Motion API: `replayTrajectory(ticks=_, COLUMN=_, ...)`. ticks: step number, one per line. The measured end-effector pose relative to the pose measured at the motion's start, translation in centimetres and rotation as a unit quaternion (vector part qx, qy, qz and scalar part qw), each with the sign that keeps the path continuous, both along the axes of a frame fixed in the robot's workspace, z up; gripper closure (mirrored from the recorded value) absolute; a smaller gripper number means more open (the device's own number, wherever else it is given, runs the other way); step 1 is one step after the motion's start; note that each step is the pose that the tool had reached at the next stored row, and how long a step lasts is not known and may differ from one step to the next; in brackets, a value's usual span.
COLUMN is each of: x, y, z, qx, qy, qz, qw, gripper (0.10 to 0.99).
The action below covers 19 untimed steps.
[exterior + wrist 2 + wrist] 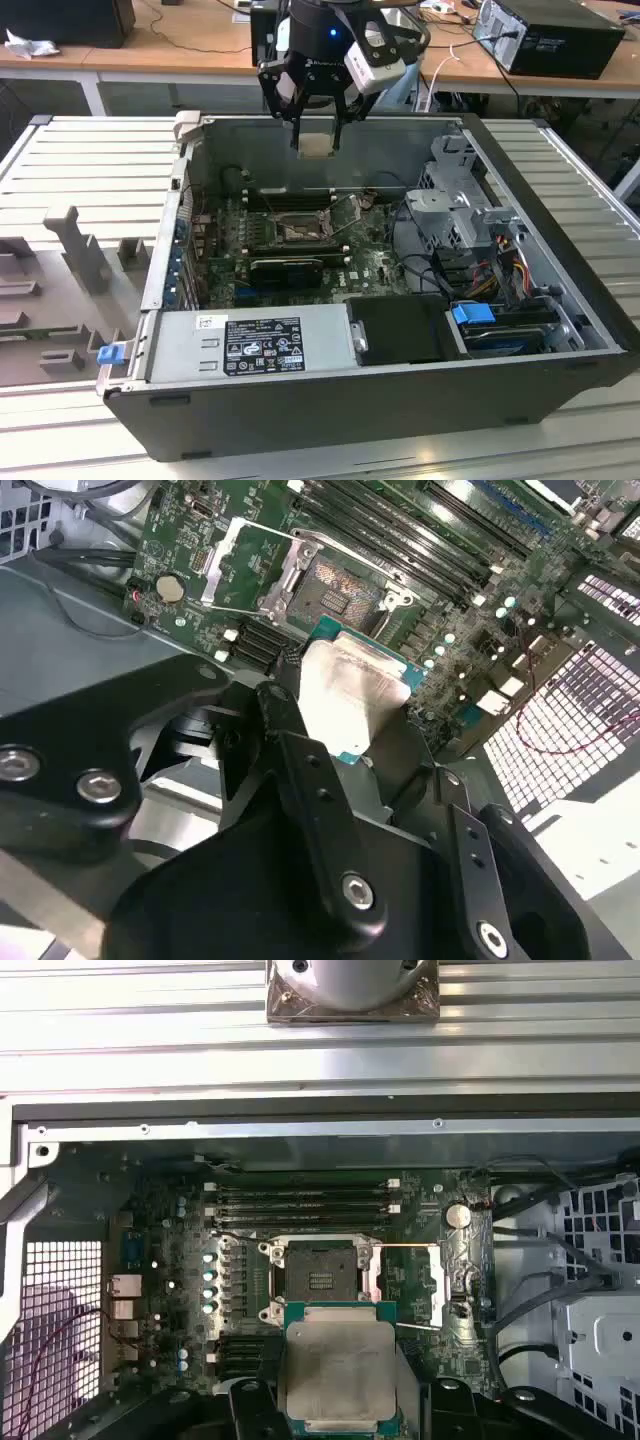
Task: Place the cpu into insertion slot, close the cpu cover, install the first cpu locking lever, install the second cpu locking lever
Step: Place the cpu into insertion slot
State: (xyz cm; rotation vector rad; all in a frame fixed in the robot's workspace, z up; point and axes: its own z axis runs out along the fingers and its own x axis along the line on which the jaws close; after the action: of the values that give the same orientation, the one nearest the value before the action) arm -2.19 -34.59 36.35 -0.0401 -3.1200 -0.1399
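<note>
The cpu (316,146) is being held above the open computer case (400,410), pinched by its opposite edges between the jaws of the gripper (316,140). In the exterior view the gripper is hanging over the far part of the case. In the first wrist view the cpu (340,1365) is being shown with its pale metal top facing the camera and a green edge visible, raised clear of the motherboard (160,1260). The insertion slot (320,1275) is lying uncovered on the board, its dark centre exposed, just beside the long memory slots (300,1200). The cpu cover (438,1282) is lying swung open next to the slot, on the side away from the perforated case wall. In the second wrist view the gripper (345,725) is being seen from behind, with the chip between its jaws. In the exterior view the slot (297,230) is being seen below the chip; the pale frame beside it is perhaps the cover. The case is resting on a ribbed metal table (90,150).
</note>
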Motion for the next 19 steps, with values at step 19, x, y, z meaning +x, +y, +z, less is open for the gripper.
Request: replayTrajectory(ticks=19, x=0.00, y=0.00, z=-0.94, qx=-0.0007, qy=0.0000, qz=-0.180, qw=0.9837, gripper=0.561)
